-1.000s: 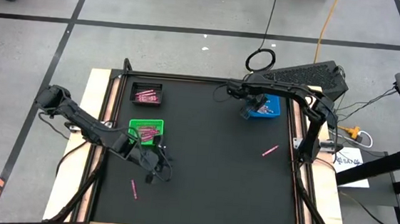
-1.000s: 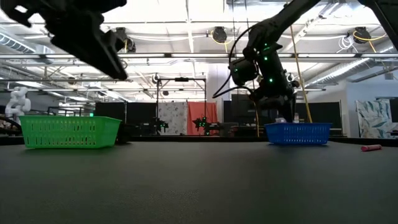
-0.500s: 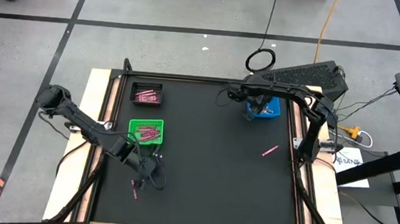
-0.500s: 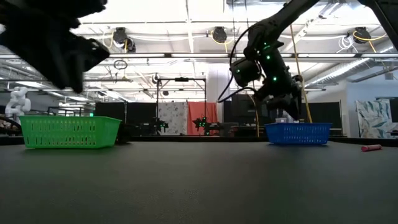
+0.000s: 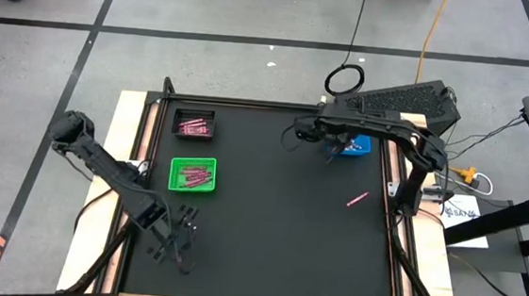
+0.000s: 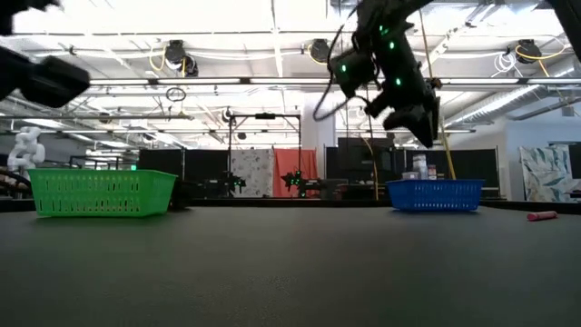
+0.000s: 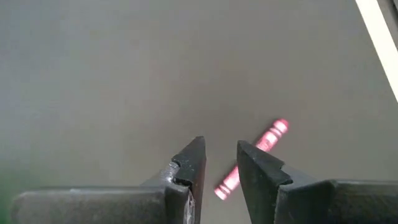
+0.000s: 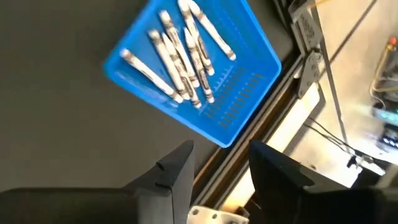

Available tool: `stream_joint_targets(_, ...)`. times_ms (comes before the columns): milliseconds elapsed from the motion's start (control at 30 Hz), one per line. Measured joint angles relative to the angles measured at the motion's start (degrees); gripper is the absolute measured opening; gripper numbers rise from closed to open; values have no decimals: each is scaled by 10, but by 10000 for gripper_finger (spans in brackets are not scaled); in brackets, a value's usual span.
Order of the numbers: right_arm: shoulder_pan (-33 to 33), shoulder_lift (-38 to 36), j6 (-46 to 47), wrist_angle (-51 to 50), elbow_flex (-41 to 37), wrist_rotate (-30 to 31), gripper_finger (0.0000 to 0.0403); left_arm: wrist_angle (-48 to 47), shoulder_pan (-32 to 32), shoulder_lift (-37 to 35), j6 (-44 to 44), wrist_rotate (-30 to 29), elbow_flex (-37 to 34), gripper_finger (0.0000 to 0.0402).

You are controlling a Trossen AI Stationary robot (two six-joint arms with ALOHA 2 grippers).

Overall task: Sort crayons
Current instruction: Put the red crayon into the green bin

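Left gripper (image 5: 174,245) has pulled back from beside the green tray (image 5: 192,174) toward the near edge of the mat (image 5: 277,225); right gripper (image 5: 333,142) has lifted off the blue tray (image 5: 355,144) and now hangs above it, mat side

Containers:
- green tray: several pink crayons (image 5: 196,174) inside
- black tray (image 5: 193,123), just behind the green one: more pink crayons (image 5: 191,123)
- blue tray, across the mat from the green tray: white crayons (image 8: 181,56), roughly eight, lying side by side on its floor

Loose: one pink crayon (image 5: 357,199) on the mat, nearer than the blue tray; another pink crayon (image 7: 252,158) under the left gripper

Views:
- left wrist shows that crayon lying flat on the mat, running slantwise behind the finger gap; jaws narrowly apart, holding nothing. High view hides it under the gripper
- right wrist is the only view that shows the white crayons clearly; jaws apart, nothing between them
- low view shows the blue tray (image 6: 435,194) and green tray (image 6: 102,193) only side-on, contents hidden, plus the loose crayon (image 6: 541,216) at far right; right gripper (image 6: 413,118) well above the blue tray's rim
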Motion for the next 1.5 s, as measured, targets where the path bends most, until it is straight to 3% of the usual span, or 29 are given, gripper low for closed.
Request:
stream_joint_targets(333,60,-66,80,-1,11,-30,139,1,-45,2,1,-1,-6,93)
stream_joint_targets(633,100,-106,107,9,11,-29,139,21,-61,64,6,1,-7,93)
stream_joint_targets(800,113,-111,107,14,11,-29,139,42,-68,96,5,30,-7,93)
stream_joint_targets(1267,113,-111,105,28,11,-29,139,34,-73,159,0,18,-1,92)
stream_joint_targets(1500,113,-111,91,28,11,-29,139,33,-72,158,0,23,-2,33)
